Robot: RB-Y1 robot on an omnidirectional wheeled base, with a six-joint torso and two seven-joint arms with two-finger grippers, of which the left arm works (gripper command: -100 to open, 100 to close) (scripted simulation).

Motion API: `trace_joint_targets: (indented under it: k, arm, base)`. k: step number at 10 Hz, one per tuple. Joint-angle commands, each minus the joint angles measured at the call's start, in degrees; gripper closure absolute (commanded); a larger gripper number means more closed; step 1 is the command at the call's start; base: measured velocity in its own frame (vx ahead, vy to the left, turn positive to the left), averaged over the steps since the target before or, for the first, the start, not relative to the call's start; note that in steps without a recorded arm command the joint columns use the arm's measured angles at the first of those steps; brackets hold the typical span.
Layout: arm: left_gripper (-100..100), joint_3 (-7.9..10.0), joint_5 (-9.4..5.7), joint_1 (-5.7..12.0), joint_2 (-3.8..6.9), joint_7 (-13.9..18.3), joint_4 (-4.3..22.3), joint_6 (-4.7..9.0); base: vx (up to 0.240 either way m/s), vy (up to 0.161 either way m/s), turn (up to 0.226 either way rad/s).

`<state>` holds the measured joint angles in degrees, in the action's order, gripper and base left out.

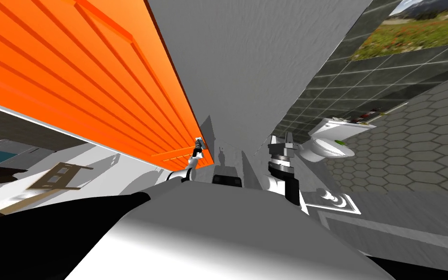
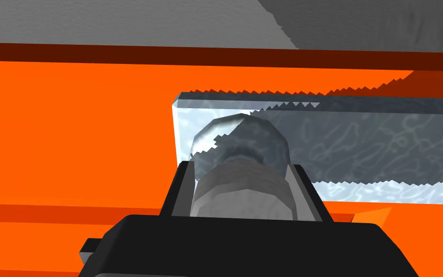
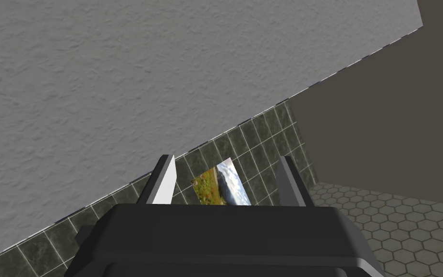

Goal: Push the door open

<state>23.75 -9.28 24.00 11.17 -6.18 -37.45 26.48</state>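
Progress looks early: the handle is taken, but the push itself seems hardly begun, as far as one can judge. The orange panelled door (image 1: 96, 82) stands on the robot's left, its edge running close along the grey textured wall (image 1: 267, 63), so most of the swing appears to lie ahead. The left gripper (image 2: 242, 168) reaches out to the door's face, and its fingers (image 2: 183, 185) are clenched on the head of the round silvery metal knob (image 2: 239, 137), one pressing each side, with the knob's round base standing just past their tips. The knob sits at one end of a shiny rectangular metal plate (image 2: 369, 144) set flat on the orange surface, near the door's edge. The right gripper (image 3: 223, 175) is held up in front of the chest, well apart from the door, its fingers released and spread with nothing between them. A white toilet (image 1: 327, 143) stands off to the robot's right.
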Motion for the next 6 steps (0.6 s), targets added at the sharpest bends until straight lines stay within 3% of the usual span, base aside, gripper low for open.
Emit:
trace_joint_targets:
  k: [1,4,6]
  arm:
    - [100,0.96,-0.33,-0.09,0.61,-0.3,-0.2,0.11]
    - [100,1.45,-0.5,-0.07,0.88,-0.4,0.5,0.42]
    - [100,2.96,-1.01,-0.33,1.45,-1.0,0.2,0.36]
  base:
    - [0.191,-0.067,0.054]
    - [0.135,-0.035,0.037]
    - [0.172,-0.022,0.048]
